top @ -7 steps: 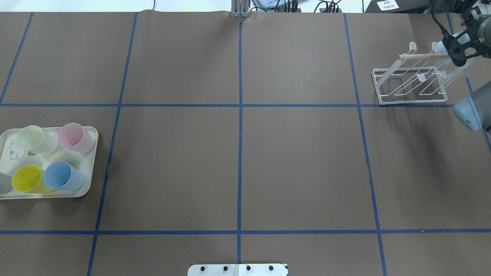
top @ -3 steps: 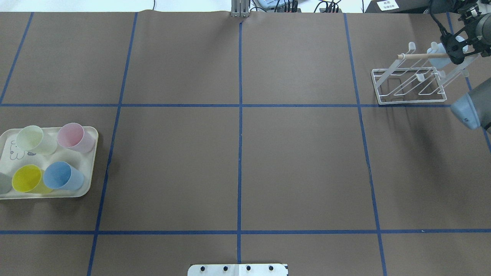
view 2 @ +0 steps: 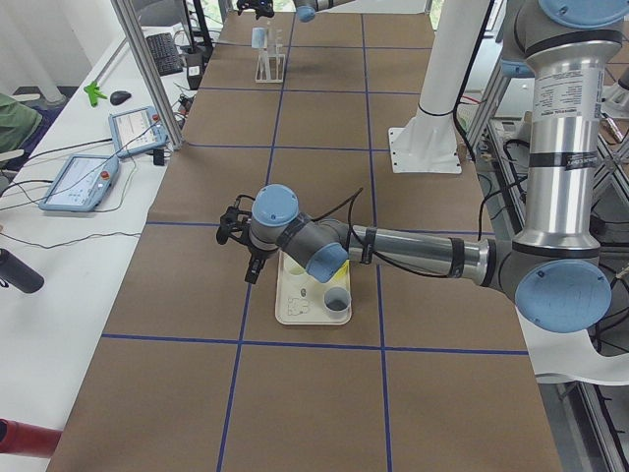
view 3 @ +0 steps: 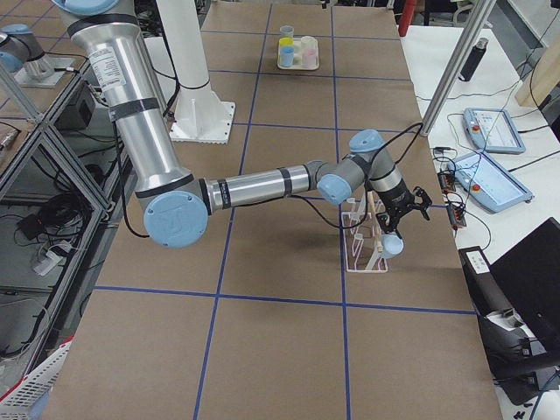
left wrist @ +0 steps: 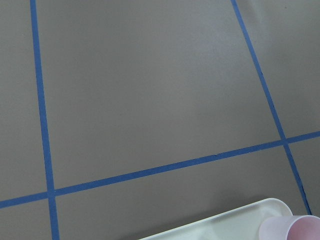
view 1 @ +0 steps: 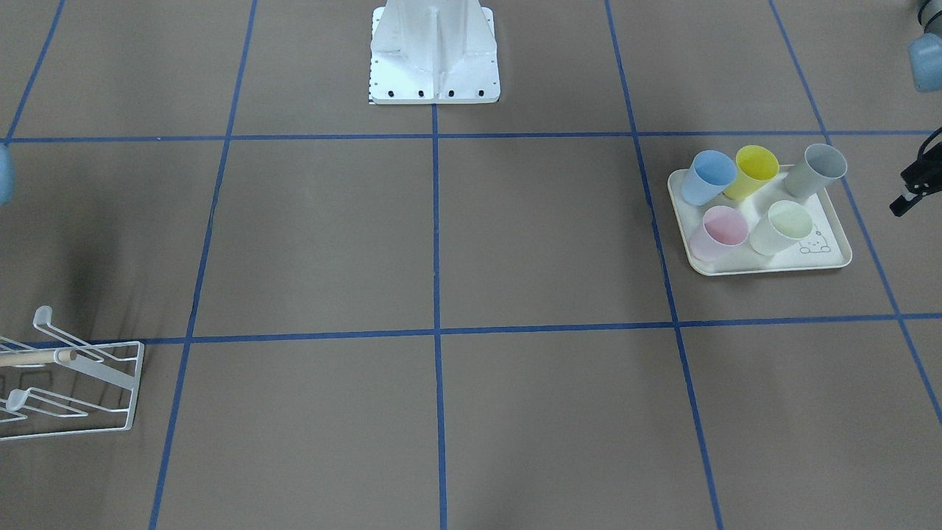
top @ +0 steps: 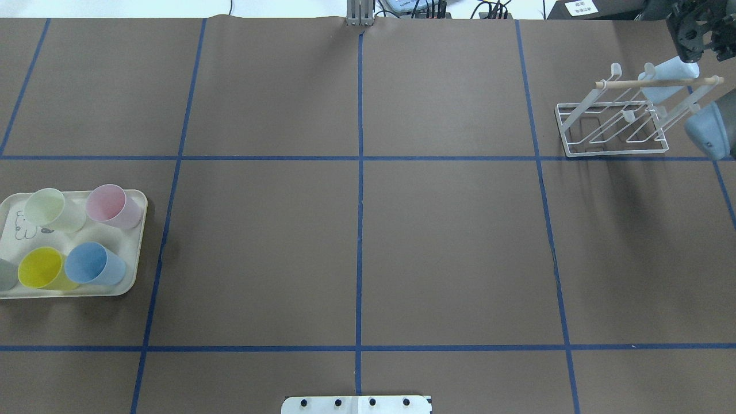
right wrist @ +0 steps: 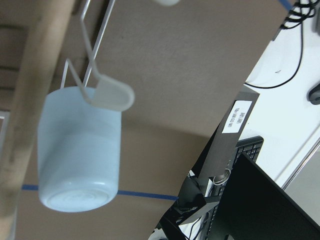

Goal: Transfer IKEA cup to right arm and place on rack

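IKEA cup (top: 673, 70), pale blue, hangs on the white wire rack (top: 618, 153).
It sits tilted over a prong beside the wooden dowel (top: 627, 84). Right gripper (top: 701, 46) hovers just beyond, fingers spread, empty. Left gripper (view 1: 909, 188): open, empty.

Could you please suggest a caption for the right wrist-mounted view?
A pale blue cup hanging on the white wire rack beside its wooden dowel, base towards the camera.

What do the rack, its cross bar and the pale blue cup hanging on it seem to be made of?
The rack: probably metal wire with a white coating, going by the thin bent rods.
The cross bar: likely bare wood, a pale tan and matte round stick.
The pale blue cup: seemingly plastic, smooth, faintly translucent, with a soft sheen.
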